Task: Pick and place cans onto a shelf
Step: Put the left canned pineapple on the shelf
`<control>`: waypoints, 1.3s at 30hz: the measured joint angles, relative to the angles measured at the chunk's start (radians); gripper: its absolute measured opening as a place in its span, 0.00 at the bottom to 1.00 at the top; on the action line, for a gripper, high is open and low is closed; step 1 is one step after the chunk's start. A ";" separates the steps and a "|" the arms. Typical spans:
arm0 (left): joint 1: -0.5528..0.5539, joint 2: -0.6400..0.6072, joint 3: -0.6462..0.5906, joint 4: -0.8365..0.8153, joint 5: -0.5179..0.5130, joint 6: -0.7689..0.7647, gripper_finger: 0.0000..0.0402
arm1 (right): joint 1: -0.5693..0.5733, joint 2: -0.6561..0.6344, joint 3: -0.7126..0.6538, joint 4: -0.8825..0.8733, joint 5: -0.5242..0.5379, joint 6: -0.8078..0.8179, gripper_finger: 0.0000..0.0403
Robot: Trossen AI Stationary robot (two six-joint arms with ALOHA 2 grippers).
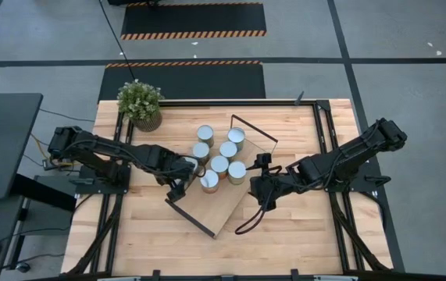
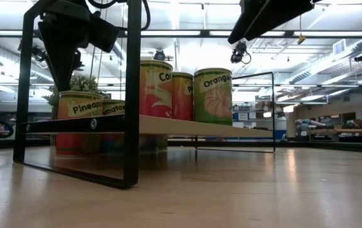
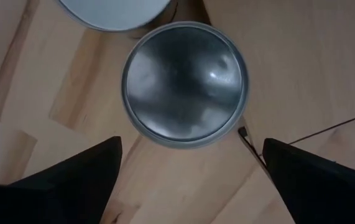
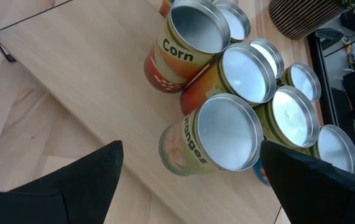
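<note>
The shelf (image 1: 207, 212) is a raised light-wood board with black wire end frames, lying diagonally mid-table. Five cans stand on it: Corn (image 4: 193, 37), Oranges (image 4: 217, 137), one between them (image 2: 182, 95) and two more behind. Several more cans (image 1: 205, 134) stand on the table by its far-left side. My left gripper (image 3: 191, 149) points straight down, open, above the Pineapple can (image 3: 183, 84), which stands on the table (image 2: 79, 120); the fingers are clear of it. My right gripper (image 4: 191, 148) hangs open, slanting down toward the Oranges can from the right, apart from it.
A potted plant (image 1: 140, 104) stands at the table's far left corner. A second silver can top (image 3: 115, 12) sits close beside the Pineapple can. The shelf's wire frame (image 3: 314, 127) runs near that can. A black cable (image 1: 246, 222) loops by my right gripper. Bare tabletop lies toward the near edge (image 1: 285, 242).
</note>
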 joint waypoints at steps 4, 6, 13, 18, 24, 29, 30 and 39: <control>0.000 0.000 0.000 0.000 -0.007 0.002 0.99 | 0.000 0.000 0.000 0.000 0.000 0.000 0.96; 0.000 0.000 0.000 0.000 -0.008 0.006 0.99 | 0.000 0.000 0.000 0.000 0.000 0.000 0.96; 0.001 -0.004 -0.028 0.018 0.002 0.020 0.99 | 0.001 0.000 0.000 0.000 0.000 0.000 0.96; 0.005 -0.004 -0.053 0.056 0.029 0.017 0.99 | 0.001 0.000 0.000 0.002 0.000 -0.005 0.96; 0.014 -0.003 -0.055 0.076 0.023 -0.019 0.99 | 0.001 0.000 0.000 0.020 -0.001 -0.009 0.96; 0.051 0.000 -0.057 0.063 0.162 -0.047 0.99 | 0.001 0.000 0.000 0.022 -0.001 -0.016 0.96; 0.054 0.000 -0.057 0.059 0.183 -0.043 0.99 | 0.001 0.000 0.000 0.022 -0.001 -0.016 0.96; 0.169 -0.089 0.037 0.011 0.291 0.001 0.99 | 0.002 0.000 0.000 0.022 -0.012 -0.016 0.96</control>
